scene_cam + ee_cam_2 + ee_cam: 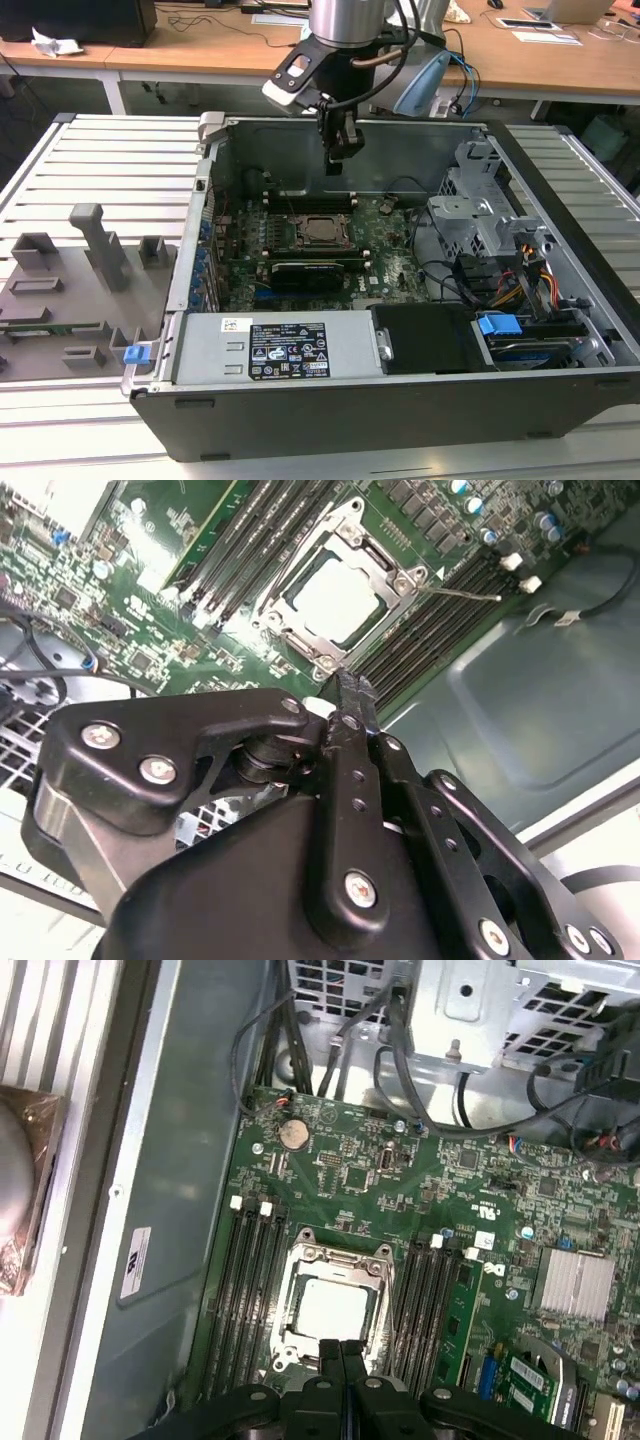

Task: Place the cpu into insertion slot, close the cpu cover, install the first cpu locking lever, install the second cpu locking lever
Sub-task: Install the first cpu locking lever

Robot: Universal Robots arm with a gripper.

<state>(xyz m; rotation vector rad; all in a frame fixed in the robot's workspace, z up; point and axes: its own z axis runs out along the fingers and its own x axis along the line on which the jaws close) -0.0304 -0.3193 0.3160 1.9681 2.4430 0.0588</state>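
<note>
The cpu (322,229) lies flat in the insertion slot (296,233) on the green motherboard, its silvery top (333,1310) up. The cpu cover (299,1262) lies down around it as a metal frame (378,562). From one corner of the socket a thin metal lever (465,594) sticks out over the memory slots. My gripper (336,163) hangs above the socket inside the open case, and touches nothing. In both wrist views its black fingers (341,1357) are pressed together with nothing between them, the tips (352,688) close above the socket's edge.
A long black expansion card (315,270) sits in front of the socket. Memory slots (245,1290) flank it on both sides. A drive cage (480,200) and loose cables (520,285) fill the exterior view's right. A power supply (270,350) lies in front, a grey fixture (95,245) outside.
</note>
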